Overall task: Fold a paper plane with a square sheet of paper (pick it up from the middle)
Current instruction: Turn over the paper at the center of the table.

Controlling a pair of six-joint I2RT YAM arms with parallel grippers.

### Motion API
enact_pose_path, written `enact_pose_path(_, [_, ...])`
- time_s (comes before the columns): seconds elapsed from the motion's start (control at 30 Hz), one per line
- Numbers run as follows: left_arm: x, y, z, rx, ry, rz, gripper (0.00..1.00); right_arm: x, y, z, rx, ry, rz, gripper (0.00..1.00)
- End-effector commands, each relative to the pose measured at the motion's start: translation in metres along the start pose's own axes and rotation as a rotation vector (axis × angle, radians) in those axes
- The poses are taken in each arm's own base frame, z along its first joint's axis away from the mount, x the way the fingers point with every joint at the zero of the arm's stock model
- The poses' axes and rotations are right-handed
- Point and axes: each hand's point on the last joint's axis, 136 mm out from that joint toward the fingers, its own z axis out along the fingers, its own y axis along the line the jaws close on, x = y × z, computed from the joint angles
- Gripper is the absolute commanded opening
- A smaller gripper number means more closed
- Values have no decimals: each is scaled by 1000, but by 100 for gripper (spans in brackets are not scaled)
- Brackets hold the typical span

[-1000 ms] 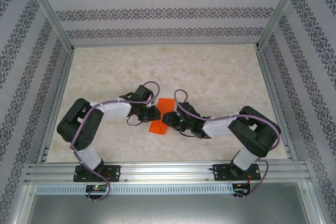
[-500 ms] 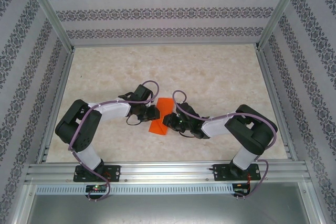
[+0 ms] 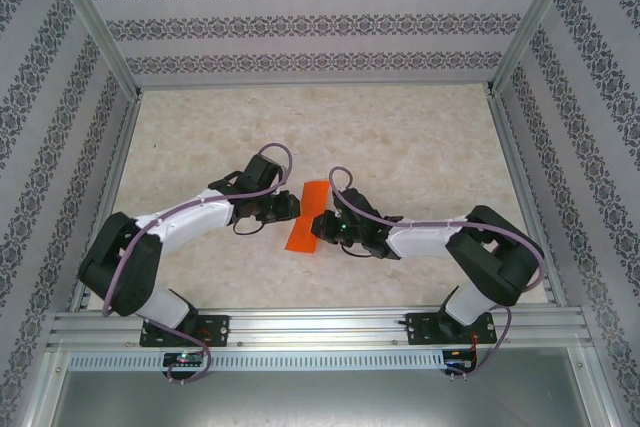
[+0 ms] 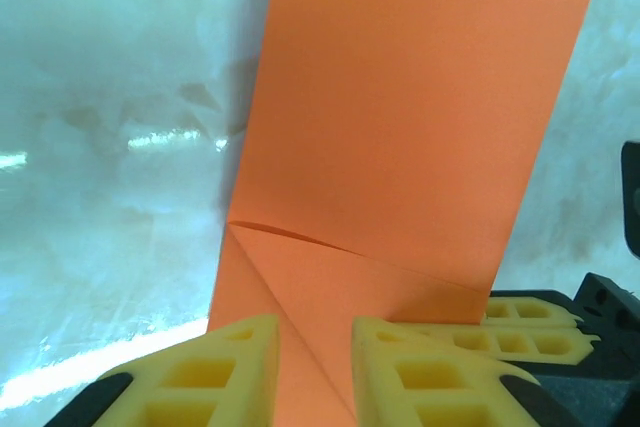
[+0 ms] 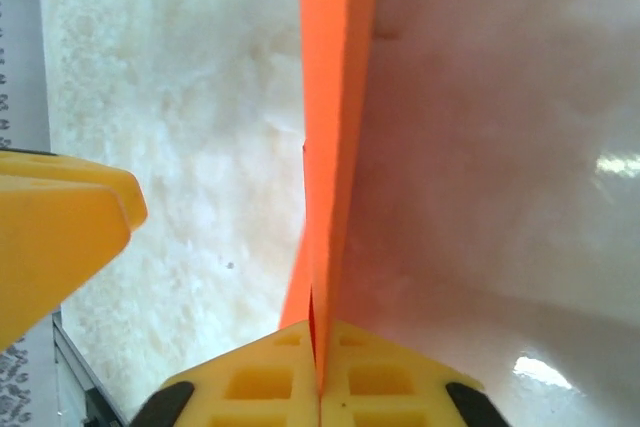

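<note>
Sheet of paper (image 3: 308,215), bright orange, lies near the middle of the table (image 3: 420,137), between the two grippers, and is no longer a flat square. From above it reads as a narrow folded strip. In the left wrist view (image 4: 400,117) a diagonal flap is turned over at the near end and meets a crease running across the strip.

Right gripper (image 5: 320,372): fingers (image 5: 260,387) together, clamped on the near edge of the sheet. The paper is seen edge-on, running straight away from the grip. In the overhead view this gripper (image 3: 322,227) sits at the strip's near right side.

Left gripper (image 4: 315,332): fingers (image 4: 235,367) a little apart, with orange paper showing in the gap between them. No clamp is visible. Whether the pads press on the flap cannot be told. From above it (image 3: 290,209) stands just beside the strip's left edge.

Assessment: the work is mid-fold, at the corner folds that form the nose. No pointed dart shape exists yet, and much of the task remains.

Next move, as judged: with the right grip steadying the sheet of paper, the left fingers should bear down along the diagonal flap to set its crease. Pressure must be light and even, since thin paper in a single pinch may pivot or buckle.
</note>
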Motion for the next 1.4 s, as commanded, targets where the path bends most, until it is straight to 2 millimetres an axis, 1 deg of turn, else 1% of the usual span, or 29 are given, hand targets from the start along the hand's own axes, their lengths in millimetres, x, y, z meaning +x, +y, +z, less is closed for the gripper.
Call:
enact_pose_path(0.0, [-10,6,-23,-57,-75,-1,29,-12,10,-19,50,-17,-80,3])
enact_pose_path(0.07, [-13,7,-34,-69,-112,-2,30,-16,11,-32,98,-23,-115,3])
enact_pose_path(0.13, [-16,10,-45,-85,-148,-3,30,-23,11,-51,182,-36,-163,2])
enact_pose_path(0.17, [-17,11,-50,-93,-166,-4,30,-25,6,-62,238,-41,-184,2])
enact_pose_path(0.23, [-19,16,-61,-116,-209,-8,31,-32,-3,-91,383,-56,-240,0])
enact_pose_path(0.4, [-23,28,-84,-156,-306,-39,33,-52,-19,-163,698,-88,-340,0])
enact_pose_path(0.5, [-24,35,-93,-179,-347,-61,35,-60,-28,-199,921,-58,-394,0])
enact_pose_path(0.53, [-24,37,-96,-189,-360,-70,35,-61,-29,-209,1002,-37,-416,0])
enact_pose_path(0.6, [-25,42,-102,-202,-387,-86,35,-62,-31,-214,1143,30,-457,0])
enact_pose_path(0.63, [-25,44,-105,-209,-402,-98,35,-60,-31,-210,1187,70,-475,0])
enact_pose_path(0.7, [-26,48,-112,-221,-432,-113,35,-56,-29,-194,1237,126,-492,0])
enact_pose_path(0.77, [-25,55,-121,-246,-467,-135,35,-53,-20,-169,1229,143,-516,0])
enact_pose_path(0.9, [-23,68,-146,-277,-561,-182,36,-36,-12,-106,1151,243,-516,1])
enact_pose_path(0.97, [-20,74,-159,-273,-615,-203,38,-29,-12,-76,1125,284,-496,2])
enact_pose_path(1.07, [-16,79,-174,-258,-678,-207,41,-17,-5,-35,1057,327,-474,4])
enact_pose_path(1.17, [-10,83,-182,-253,-695,-203,42,-5,4,-1,991,373,-458,6])
enact_pose_path(1.2, [-9,83,-182,-252,-694,-200,42,-2,6,7,973,385,-457,7])
enact_pose_path(1.23, [-8,83,-182,-255,-688,-195,42,2,10,15,953,397,-455,9])
enact_pose_path(1.3, [-4,85,-180,-260,-670,-192,43,7,19,28,908,402,-447,17])
enact_pose_path(1.33, [-3,85,-180,-261,-664,-189,43,12,25,36,858,415,-437,22])
enact_pose_path(1.37, [-2,84,-178,-257,-655,-185,43,15,32,43,810,416,-430,24])
